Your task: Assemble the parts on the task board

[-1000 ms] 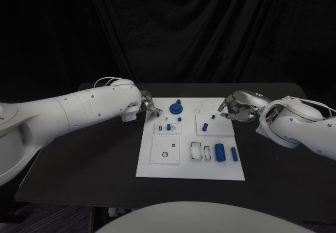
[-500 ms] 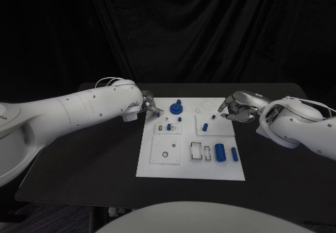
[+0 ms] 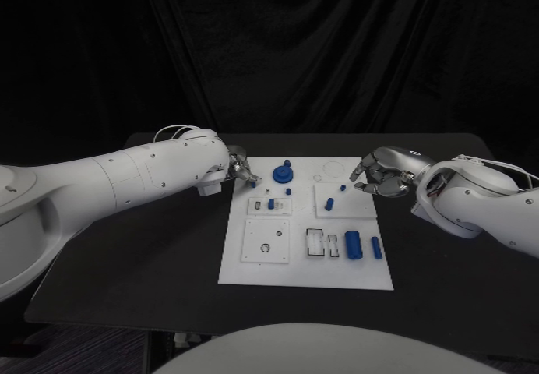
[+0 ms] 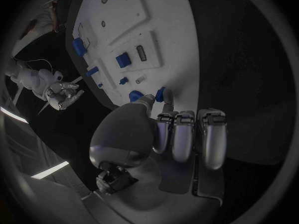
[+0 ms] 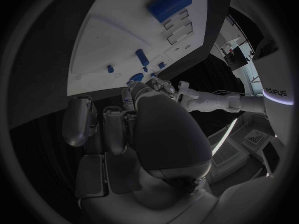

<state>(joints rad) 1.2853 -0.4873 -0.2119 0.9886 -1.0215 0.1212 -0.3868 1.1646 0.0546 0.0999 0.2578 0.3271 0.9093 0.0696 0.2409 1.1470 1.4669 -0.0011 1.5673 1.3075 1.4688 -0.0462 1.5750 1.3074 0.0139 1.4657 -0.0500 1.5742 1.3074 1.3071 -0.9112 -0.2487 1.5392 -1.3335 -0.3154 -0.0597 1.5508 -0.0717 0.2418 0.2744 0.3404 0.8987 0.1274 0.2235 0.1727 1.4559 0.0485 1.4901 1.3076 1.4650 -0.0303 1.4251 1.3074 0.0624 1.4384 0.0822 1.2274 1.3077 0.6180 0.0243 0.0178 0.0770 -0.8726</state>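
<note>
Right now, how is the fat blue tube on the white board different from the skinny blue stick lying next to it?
The fat blue tube is much thicker than the skinny blue stick. The tube lies nearer the board's middle, beside the clear slotted pieces, while the stick lies nearer the edge of the task board on the robot's right. Both are blue, lie flat on the board with their long sides running the same way, and neither hand touches them.
</note>
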